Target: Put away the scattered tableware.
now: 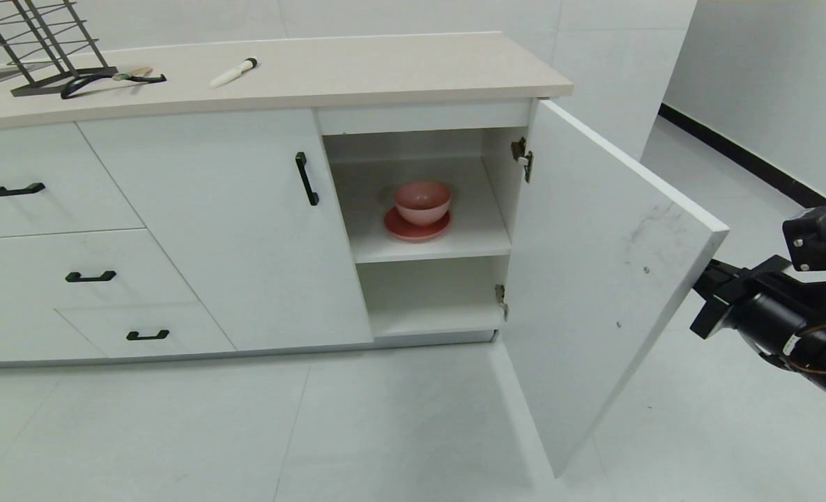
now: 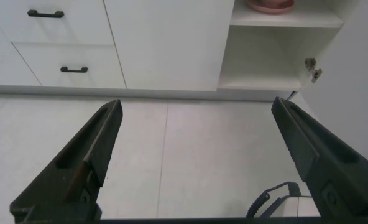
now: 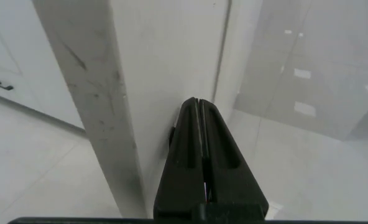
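A pink bowl (image 1: pixel 422 201) sits on a red plate (image 1: pixel 417 227) on the upper shelf of the open cabinet (image 1: pixel 430 247). The plate's edge (image 2: pixel 270 6) also shows in the left wrist view. On the counter lie a white-handled knife (image 1: pixel 233 72) and a black utensil (image 1: pixel 106 80). My left gripper (image 2: pixel 196 106) hangs open over the floor, facing the cabinet, with nothing between its fingers. My right arm (image 1: pixel 768 307) is behind the swung-out cabinet door (image 1: pixel 594 279). My right gripper (image 3: pixel 198 102) is shut, its tips close against the door's outer face (image 3: pixel 153 62) near the free edge.
A wire rack (image 1: pixel 36 42) stands at the counter's back left. Drawers with black handles (image 1: pixel 90 276) fill the cabinet's left side, beside a closed door (image 1: pixel 231 230). The lower shelf (image 1: pixel 430 307) holds nothing. Open tiled floor (image 1: pixel 315 432) lies before the cabinet.
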{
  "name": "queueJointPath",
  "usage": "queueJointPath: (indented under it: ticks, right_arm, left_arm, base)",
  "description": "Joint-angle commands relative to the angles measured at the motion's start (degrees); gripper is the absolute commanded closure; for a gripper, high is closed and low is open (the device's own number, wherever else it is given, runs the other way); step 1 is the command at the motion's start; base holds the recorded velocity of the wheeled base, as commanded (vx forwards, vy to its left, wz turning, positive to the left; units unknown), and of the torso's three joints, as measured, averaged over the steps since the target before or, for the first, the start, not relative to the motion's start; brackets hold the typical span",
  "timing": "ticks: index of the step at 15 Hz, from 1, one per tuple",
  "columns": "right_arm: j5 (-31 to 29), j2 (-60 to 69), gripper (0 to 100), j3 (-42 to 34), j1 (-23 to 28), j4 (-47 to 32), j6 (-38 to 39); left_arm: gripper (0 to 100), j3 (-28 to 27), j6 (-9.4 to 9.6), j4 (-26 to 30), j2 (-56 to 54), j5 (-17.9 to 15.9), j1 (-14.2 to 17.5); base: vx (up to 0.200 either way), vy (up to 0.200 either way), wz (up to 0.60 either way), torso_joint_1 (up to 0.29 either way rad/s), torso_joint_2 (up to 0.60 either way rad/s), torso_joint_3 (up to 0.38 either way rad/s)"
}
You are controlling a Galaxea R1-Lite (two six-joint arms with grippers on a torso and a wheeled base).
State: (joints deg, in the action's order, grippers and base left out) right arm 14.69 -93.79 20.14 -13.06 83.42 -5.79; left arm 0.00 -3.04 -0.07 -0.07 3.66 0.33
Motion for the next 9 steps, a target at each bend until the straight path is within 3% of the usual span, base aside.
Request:
queueJointPath:
  ticks: [1, 4, 9]
  right_arm:
    - [0.1, 0.0, 100, 0.2, -1.4, 0.0, 0.0]
    - [0.1, 0.0, 100, 1.5, -2.7, -0.2, 0.3]
    - [0.0, -1.7, 100, 3.9, -11.3, -0.5, 0.6]
  left_arm:
    - [0, 0.0, -0.04, 0.0, 0.1, 0.0, 0.0]
    - [0, 0.0, 0.05, 0.0, 0.1, 0.0, 0.0]
    - [0, 0.0, 0.05, 0.0, 0.1, 0.0, 0.0]
  base:
    - [0.0, 0.0, 0.0, 0.0, 0.0, 0.0]
    - [0.0, 0.0, 0.0, 0.0, 0.0, 0.0]
    - [0.0, 0.0, 0.0, 0.0, 0.0, 0.0]
